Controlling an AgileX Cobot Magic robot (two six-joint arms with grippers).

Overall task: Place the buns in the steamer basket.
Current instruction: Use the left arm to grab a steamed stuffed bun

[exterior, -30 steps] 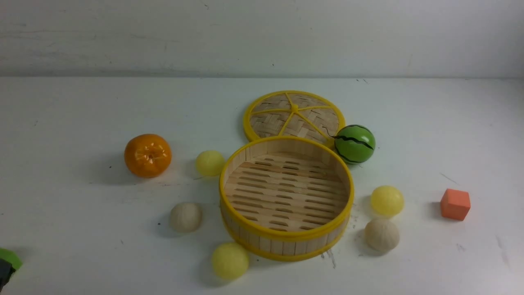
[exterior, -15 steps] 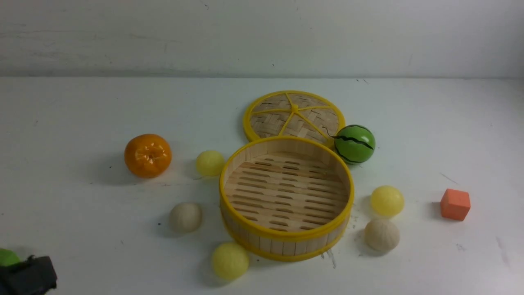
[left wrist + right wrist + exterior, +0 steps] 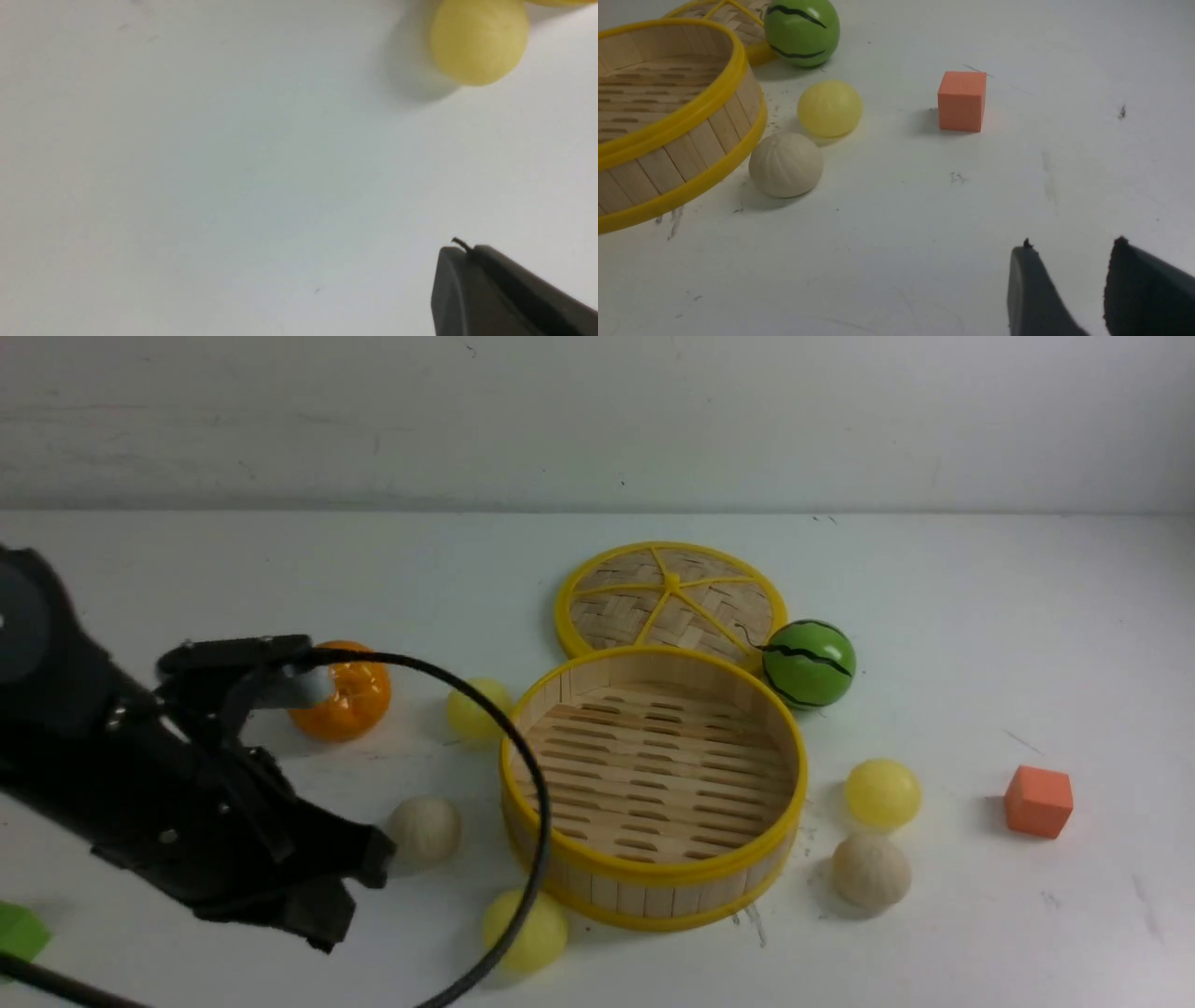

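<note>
1. Green block [image 3: 19,931]: at the near left of the table [image 3: 187,569], partly cut off by the frame.
2. Left gripper [image 3: 353,896]: black, low over the table, tips pointing at the left beige bun. The wrist view shows one finger [image 3: 490,289] only, but the gripper is shut. Its cable [image 3: 534,784] loops across the basket's left wall.
3. Orange [image 3: 359,695]: behind the left arm, partly hidden.
4. Left beige bun [image 3: 428,829]: on the table, just beside the gripper tips.
5. Back yellow bun [image 3: 467,719]: near the basket's left wall, crossed by the cable.
6. Front yellow bun [image 3: 546,933]: close to the basket's front-left wall.
7. Basket [image 3: 653,896]: upright at centre, with all five buns outside it.
8. Lid [image 3: 667,597]: flat behind the basket.
9. Watermelon ball [image 3: 808,663]: against the lid's right edge.
10. Right beige bun [image 3: 870,870]: near the basket's front-right wall.
11. Right yellow bun [image 3: 882,791]: just behind the right beige bun.
12. Cube [image 3: 1038,801]: orange, well right of the buns.
13. Right gripper [image 3: 1073,242]: narrow gap between its fingers, holding nothing, over bare table.
</note>
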